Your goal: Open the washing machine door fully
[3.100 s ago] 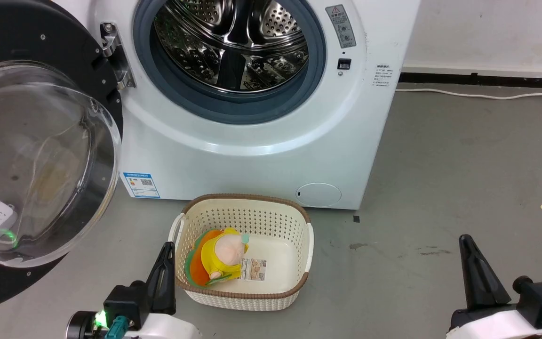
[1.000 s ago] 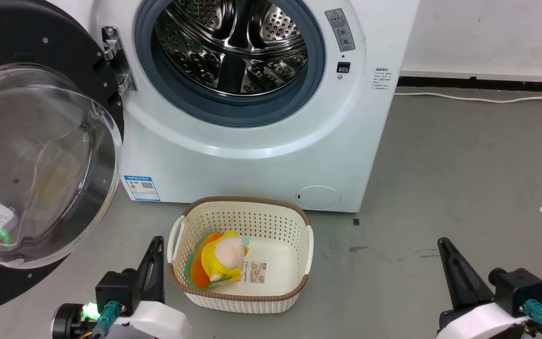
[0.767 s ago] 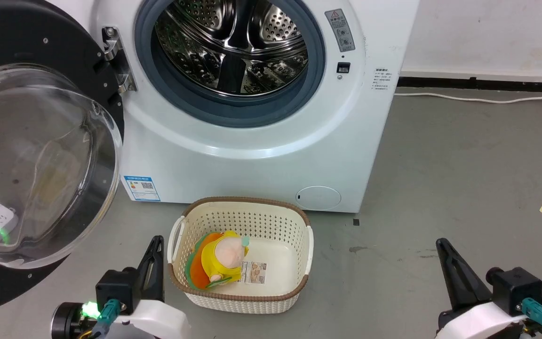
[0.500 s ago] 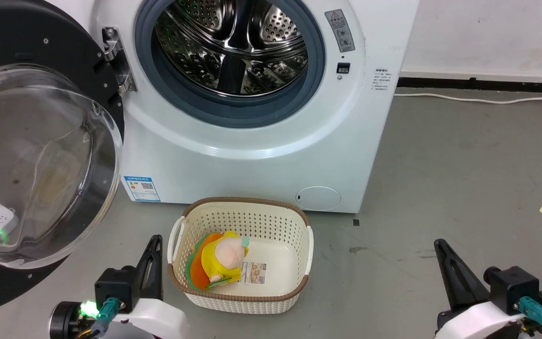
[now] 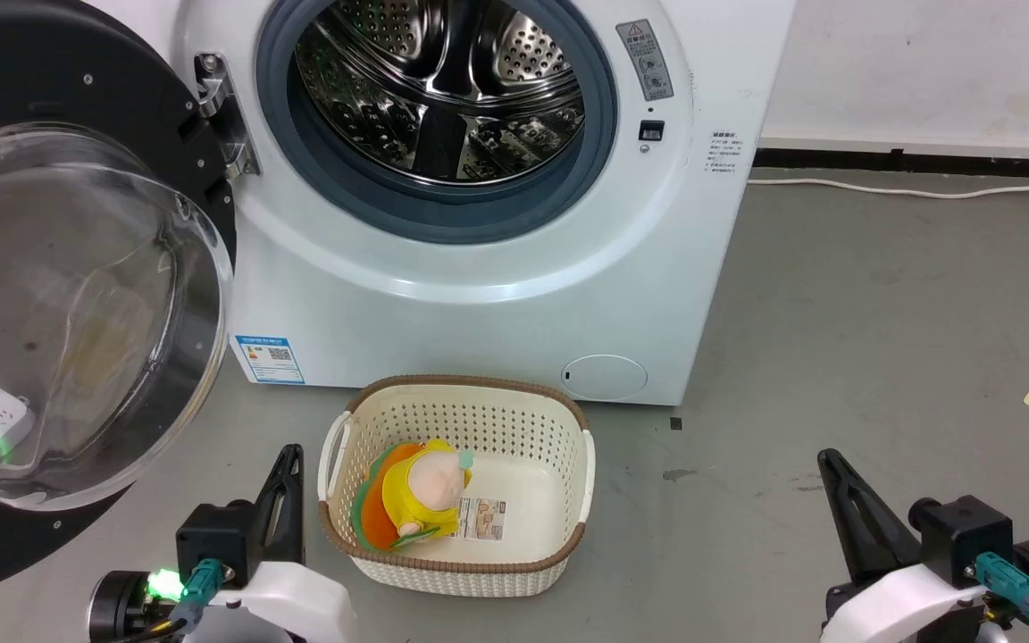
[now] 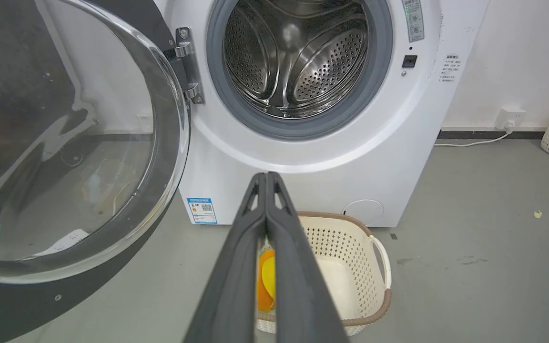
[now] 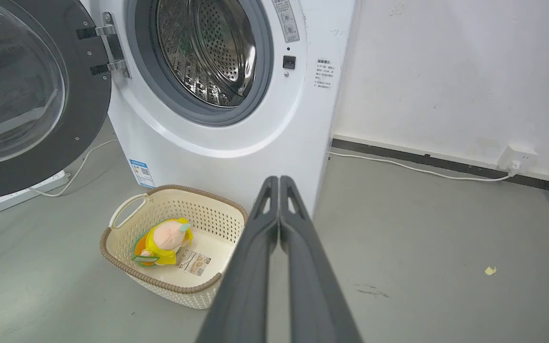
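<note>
the washing machine (image 5: 479,304) is white, its door (image 5: 32,62) glossy black around clear glass. the drum (image 5: 523,54) is silver with dotted holes, the ring (image 5: 461,223) blue-grey. the basket (image 5: 470,420) is cream, perforated, brown-rimmed; the toy (image 5: 416,487) yellow and orange.

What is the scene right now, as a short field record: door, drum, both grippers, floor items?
door: washing machine door swung wide open, hinged at the machine's left
drum: washing machine opening exposed, nothing seen inside
left gripper: jaws shut, empty, beside the basket, apart from the door
right gripper: jaws shut, empty, above bare floor
basket: on floor before the machine, yellow plush toy inside
</note>
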Motion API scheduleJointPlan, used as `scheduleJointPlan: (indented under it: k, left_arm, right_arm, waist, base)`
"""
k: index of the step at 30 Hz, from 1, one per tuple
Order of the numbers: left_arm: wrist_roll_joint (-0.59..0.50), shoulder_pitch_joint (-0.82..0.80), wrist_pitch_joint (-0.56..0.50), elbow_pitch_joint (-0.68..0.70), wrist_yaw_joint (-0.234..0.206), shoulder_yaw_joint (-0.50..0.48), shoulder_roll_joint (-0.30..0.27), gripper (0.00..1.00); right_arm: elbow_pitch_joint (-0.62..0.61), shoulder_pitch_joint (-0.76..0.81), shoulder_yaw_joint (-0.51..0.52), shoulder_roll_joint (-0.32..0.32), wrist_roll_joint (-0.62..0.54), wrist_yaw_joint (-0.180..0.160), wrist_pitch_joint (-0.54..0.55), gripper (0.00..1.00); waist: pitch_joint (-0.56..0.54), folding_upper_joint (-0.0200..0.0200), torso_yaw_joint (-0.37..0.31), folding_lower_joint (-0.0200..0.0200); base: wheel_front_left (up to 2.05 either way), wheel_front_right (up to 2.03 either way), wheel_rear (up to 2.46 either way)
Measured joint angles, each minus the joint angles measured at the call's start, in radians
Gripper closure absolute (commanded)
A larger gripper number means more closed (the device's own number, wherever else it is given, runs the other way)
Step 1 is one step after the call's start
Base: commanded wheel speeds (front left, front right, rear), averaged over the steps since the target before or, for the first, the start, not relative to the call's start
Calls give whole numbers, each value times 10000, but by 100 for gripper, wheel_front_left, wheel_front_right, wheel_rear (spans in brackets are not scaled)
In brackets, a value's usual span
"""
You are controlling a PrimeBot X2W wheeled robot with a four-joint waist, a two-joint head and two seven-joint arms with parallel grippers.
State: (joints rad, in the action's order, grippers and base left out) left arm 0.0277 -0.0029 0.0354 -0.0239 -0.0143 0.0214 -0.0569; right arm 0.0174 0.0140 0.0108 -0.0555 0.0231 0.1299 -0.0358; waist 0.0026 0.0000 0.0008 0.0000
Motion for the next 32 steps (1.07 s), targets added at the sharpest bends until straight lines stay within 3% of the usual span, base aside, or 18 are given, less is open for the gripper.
scheduleJointPlan:
  k: [32]
  left_arm:
    - [-188, 0, -351, 196, 100, -201, 67, 100]
  right_arm:
    - [-127, -17, -111, 2, -155, 0, 351, 100]
  waist:
    - [-26, 0, -8, 0]
  base:
    - [0, 0, 0]
